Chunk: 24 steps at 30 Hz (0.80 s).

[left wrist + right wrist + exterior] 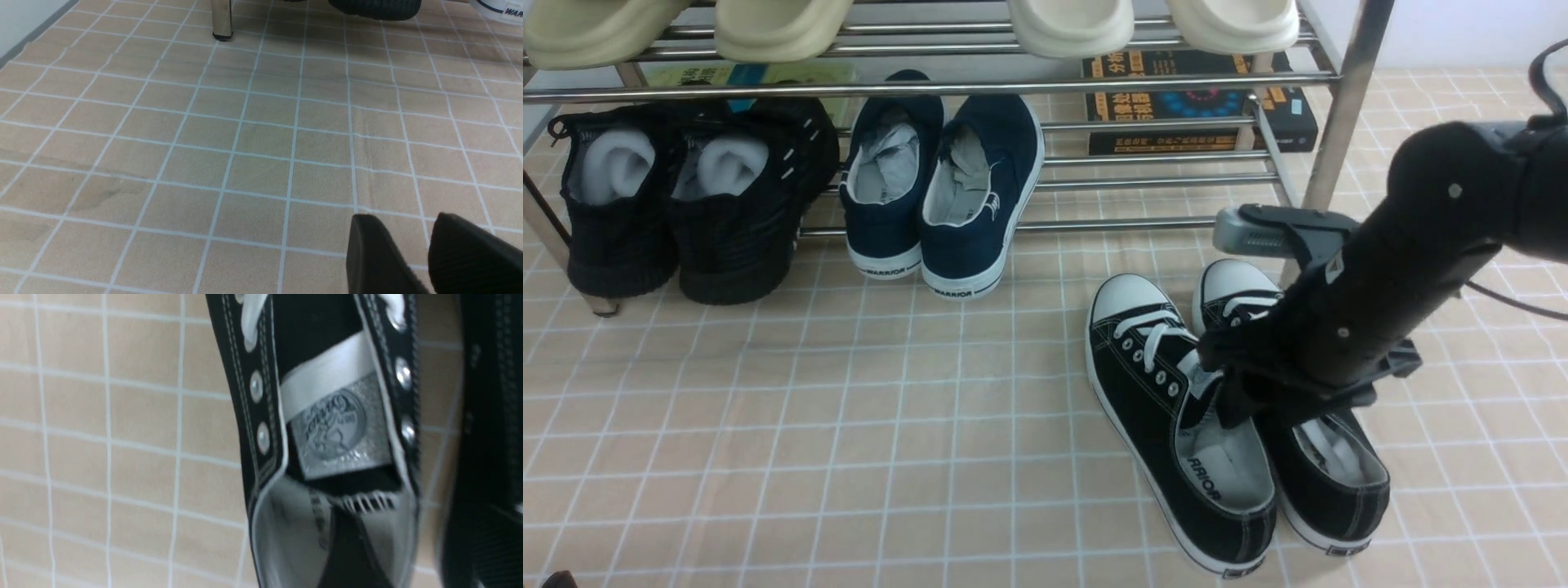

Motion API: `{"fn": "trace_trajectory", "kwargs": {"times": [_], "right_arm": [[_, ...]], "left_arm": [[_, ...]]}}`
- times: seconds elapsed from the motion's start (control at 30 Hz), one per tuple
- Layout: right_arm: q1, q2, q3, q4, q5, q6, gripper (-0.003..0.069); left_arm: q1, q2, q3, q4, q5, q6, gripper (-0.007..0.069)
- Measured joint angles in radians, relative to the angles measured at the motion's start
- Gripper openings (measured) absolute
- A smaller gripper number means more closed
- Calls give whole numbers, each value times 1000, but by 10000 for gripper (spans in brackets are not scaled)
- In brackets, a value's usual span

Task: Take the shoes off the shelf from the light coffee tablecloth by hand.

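Nearest me: the shoes [1147, 392], two black canvas low-tops, side by side on the light coffee tablecloth [849, 425], toes pointing to the shelf [931, 86], fully off it, just in front of its right post. Right gripper [1232, 398] is down at their openings. The right wrist view shows one dark finger inside a shoe and the canvas wall beside it; can't tell if it's pinching or slack. Left gripper [408, 232] hangs low over bare cloth, fingers a little apart, holding nothing.

My read: shoes look delivered, so the step is let go and lift out. To do it well, spread the fingers fully, rise straight up, and don't snag the laces or tongue or drag the pair.

Count going back: two canvas shoes, two navy slip-ons [964, 188], two black knit sneakers [735, 220], four cream slippers [776, 28] on the upper tier. Books [1201, 106] are behind; number unclear.
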Motion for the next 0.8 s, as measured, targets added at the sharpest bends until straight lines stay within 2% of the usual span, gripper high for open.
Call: {"fn": "trace_trajectory", "kwargs": {"times": [0.13,0.27,0.37,0.4,0.43,0.47,0.5,0.6,0.73,0.8], "right_arm": [[-36,-43,-71,-3,128,-65,349],[-69,-127,-117,-23,268,-125,206],[-77,-193,-118,-53,301,-135,111],[-78,-204,-118,-53,302,-137,104],[-78,-256,-113,-77,305,-140,40],[-78,-256,-113,-77,305,-140,40],[-78,-318,-101,-89,306,-141,-1],[-78,-426,-80,-106,312,-141,-16],[-78,-692,17,-139,320,-144,-16],[-79,-812,86,-158,272,-145,-16]], "left_arm": [[0,0,0,0,0,0,240],[0,0,0,0,0,0,240],[0,0,0,0,0,0,240],[0,0,0,0,0,0,240],[0,0,0,0,0,0,240],[0,0,0,0,0,0,240],[0,0,0,0,0,0,240],[0,0,0,0,0,0,240],[0,0,0,0,0,0,240],[0,0,0,0,0,0,240]]}}
